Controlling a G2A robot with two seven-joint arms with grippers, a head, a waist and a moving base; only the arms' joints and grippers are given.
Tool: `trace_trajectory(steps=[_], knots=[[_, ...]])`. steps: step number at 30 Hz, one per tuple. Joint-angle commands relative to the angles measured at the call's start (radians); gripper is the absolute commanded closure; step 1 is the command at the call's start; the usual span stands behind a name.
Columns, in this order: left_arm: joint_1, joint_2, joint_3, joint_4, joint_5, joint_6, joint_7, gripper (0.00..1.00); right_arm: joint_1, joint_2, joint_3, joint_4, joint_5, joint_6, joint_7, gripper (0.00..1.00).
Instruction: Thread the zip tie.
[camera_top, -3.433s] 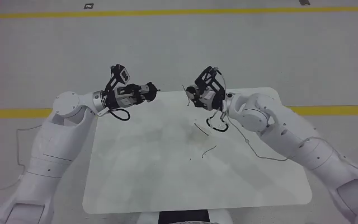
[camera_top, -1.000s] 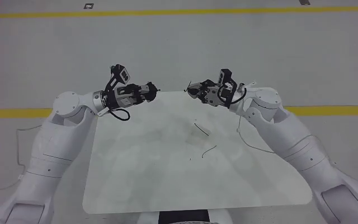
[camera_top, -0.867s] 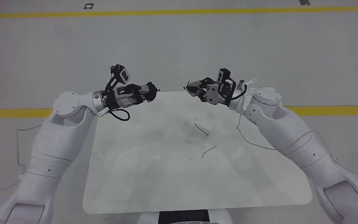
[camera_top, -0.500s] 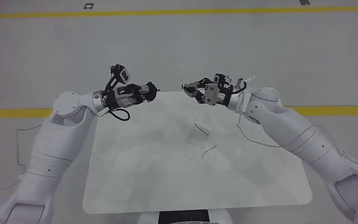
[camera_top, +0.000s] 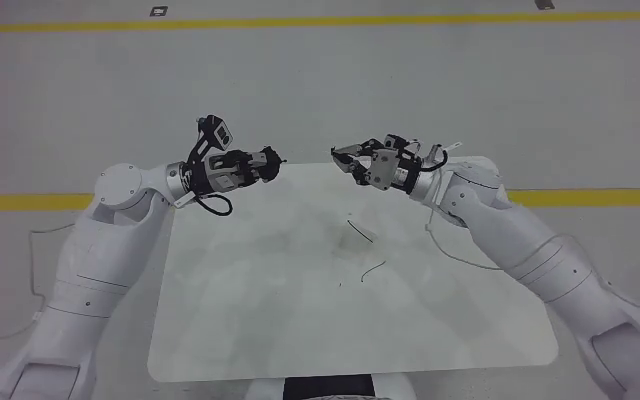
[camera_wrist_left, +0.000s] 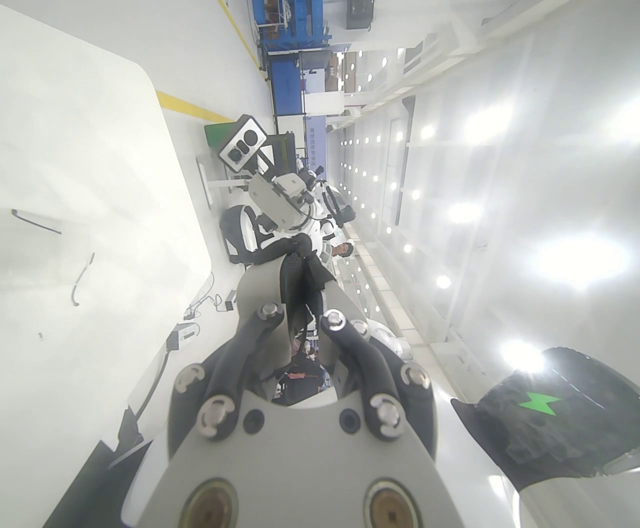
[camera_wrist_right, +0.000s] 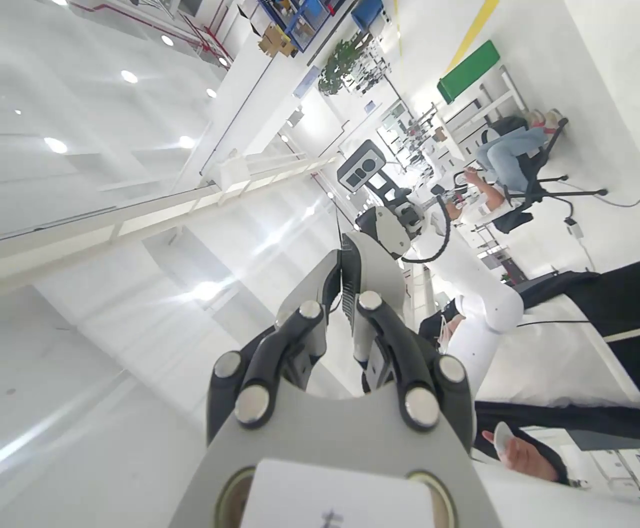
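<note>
My left gripper (camera_top: 274, 163) hangs above the table's far left corner, shut, with a small dark zip tie end (camera_top: 284, 161) sticking out of its tip. In its own view the fingers (camera_wrist_left: 300, 247) press together. My right gripper (camera_top: 340, 156) faces it from a short gap to the right, over the far edge. It is shut on a thin black zip tie (camera_wrist_right: 336, 225) that stands out past its fingertips (camera_wrist_right: 342, 255). Two loose zip ties lie on the table, one straight (camera_top: 360, 231) and one curved (camera_top: 373, 268).
The white table (camera_top: 250, 300) is bare apart from the two loose ties and a tiny dark speck (camera_top: 339, 284). A cable (camera_top: 455, 262) hangs from the right arm over the table's right side. Yellow floor lines run behind the table.
The right wrist has rolled and its forearm has swung lower, while its gripper has stayed near the far edge, pointing at the left gripper. The left arm has kept still.
</note>
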Motion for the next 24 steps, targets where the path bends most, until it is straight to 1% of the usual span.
trace_trajectory(steps=[1, 4, 7, 12, 16, 17, 24], knots=[[0.0, 0.0, 0.0, 0.0, 0.0, 0.0, 0.0, 1.0, -0.035, -0.013, 0.021, -0.004, 0.0, -0.001, -0.004, 1.0], [0.0, 0.0, 0.0, 0.0, 0.0, 0.0, 0.0, 1.0, -0.078, -0.035, 0.047, -0.007, 0.0, -0.001, -0.007, 1.0], [0.0, 0.0, 0.0, 0.0, 0.0, 0.0, 0.0, 1.0, -0.105, -0.056, 0.061, -0.006, 0.0, -0.001, -0.016, 1.0], [0.0, 0.0, 0.0, 0.0, 0.0, 0.0, 0.0, 1.0, -0.134, -0.088, 0.085, -0.001, 0.0, -0.001, -0.042, 1.0], [0.0, 0.0, 0.0, 0.0, 0.0, 0.0, 0.0, 1.0, -0.149, -0.114, 0.117, 0.003, 0.0, -0.001, -0.072, 1.0], [0.0, 0.0, 0.0, 0.0, 0.0, 0.0, 0.0, 1.0, -0.144, -0.117, 0.125, 0.002, 0.0, -0.001, -0.08, 1.0], [0.0, 0.0, 0.0, 0.0, 0.0, 0.0, 0.0, 1.0, -0.144, -0.117, 0.125, 0.002, 0.0, -0.001, -0.08, 1.0]])
